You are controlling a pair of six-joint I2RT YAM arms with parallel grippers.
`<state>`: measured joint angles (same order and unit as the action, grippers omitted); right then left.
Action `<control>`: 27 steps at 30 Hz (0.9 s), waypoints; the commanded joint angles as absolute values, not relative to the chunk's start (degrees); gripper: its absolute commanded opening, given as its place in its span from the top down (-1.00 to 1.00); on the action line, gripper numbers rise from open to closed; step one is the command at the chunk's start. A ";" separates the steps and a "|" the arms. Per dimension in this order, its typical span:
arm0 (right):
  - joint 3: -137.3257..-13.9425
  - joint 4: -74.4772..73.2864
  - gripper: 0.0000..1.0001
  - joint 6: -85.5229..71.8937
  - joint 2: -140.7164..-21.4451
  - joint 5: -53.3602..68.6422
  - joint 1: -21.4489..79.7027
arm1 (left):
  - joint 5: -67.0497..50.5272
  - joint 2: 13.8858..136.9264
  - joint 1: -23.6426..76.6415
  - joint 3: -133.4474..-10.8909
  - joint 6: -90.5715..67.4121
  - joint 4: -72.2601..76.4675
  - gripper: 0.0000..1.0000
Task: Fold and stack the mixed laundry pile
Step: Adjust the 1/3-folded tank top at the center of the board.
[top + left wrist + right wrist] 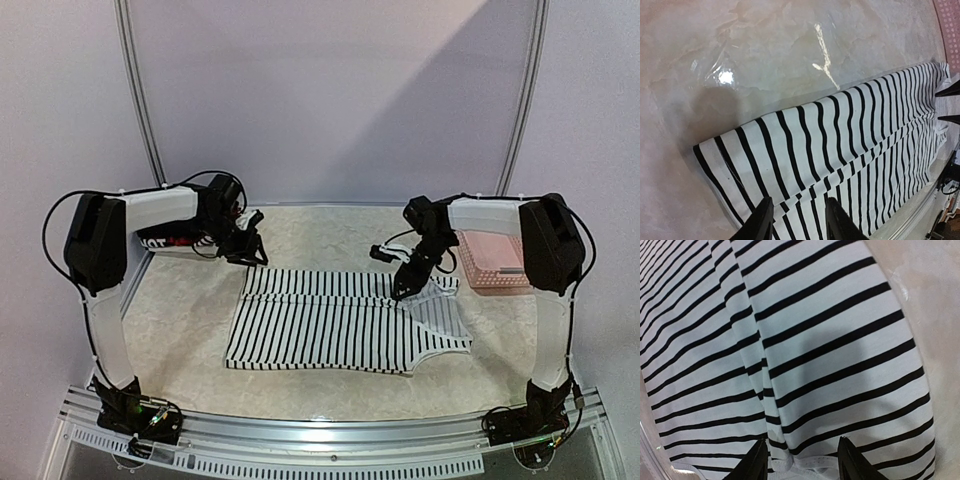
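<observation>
Marbled table (180,330), pale walls (330,100) behind, bears a striped tank top (330,325).

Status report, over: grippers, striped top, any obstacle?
Left gripper open, right gripper open, both over cloth. Striped tank top flat, one fold made. Nothing lying on it; pink basket at right.

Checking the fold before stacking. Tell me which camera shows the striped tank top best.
Top external view: the whole striped tank top lies in frame, outline clear. Left wrist view looks along it from one corner, cropped at the bottom. Right wrist view shows only close-up stripes.
</observation>
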<state>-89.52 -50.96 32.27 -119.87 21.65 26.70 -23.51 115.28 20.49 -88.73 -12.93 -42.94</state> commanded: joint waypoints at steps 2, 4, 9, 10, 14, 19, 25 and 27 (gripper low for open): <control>-89.49 -56.17 0.05 34.40 -119.71 21.53 27.18 | -25.31 117.49 21.40 -88.47 -11.61 -43.23 0.24; -88.94 -56.31 0.09 34.93 -119.96 21.27 27.16 | -25.33 118.20 21.38 -88.06 -11.33 -43.38 0.24; -87.64 -55.90 0.25 35.24 -119.61 21.08 27.31 | -25.32 118.95 21.40 -87.43 -11.07 -43.17 0.24; -87.23 -55.50 0.26 35.24 -119.30 20.73 27.38 | -25.31 118.94 21.38 -87.49 -11.09 -43.27 0.24; -85.94 -53.70 0.30 35.09 -118.41 19.51 27.73 | -25.40 119.13 21.36 -87.67 -11.18 -43.38 0.25; -84.52 -51.70 0.68 35.06 -117.76 17.74 28.44 | -25.05 118.60 21.53 -87.22 -11.15 -43.78 0.26; -77.91 -46.17 0.74 36.02 -111.98 10.15 30.04 | -20.15 114.08 22.39 -84.43 -9.56 -44.39 0.29; -75.00 -43.75 0.65 37.44 -108.53 6.85 31.28 | -17.46 112.38 22.99 -83.53 -8.32 -44.62 0.30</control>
<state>-79.77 -48.64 35.18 -115.18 14.44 29.08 -22.44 117.12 21.30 -85.27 -11.05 -43.59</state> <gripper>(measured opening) 0.137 0.353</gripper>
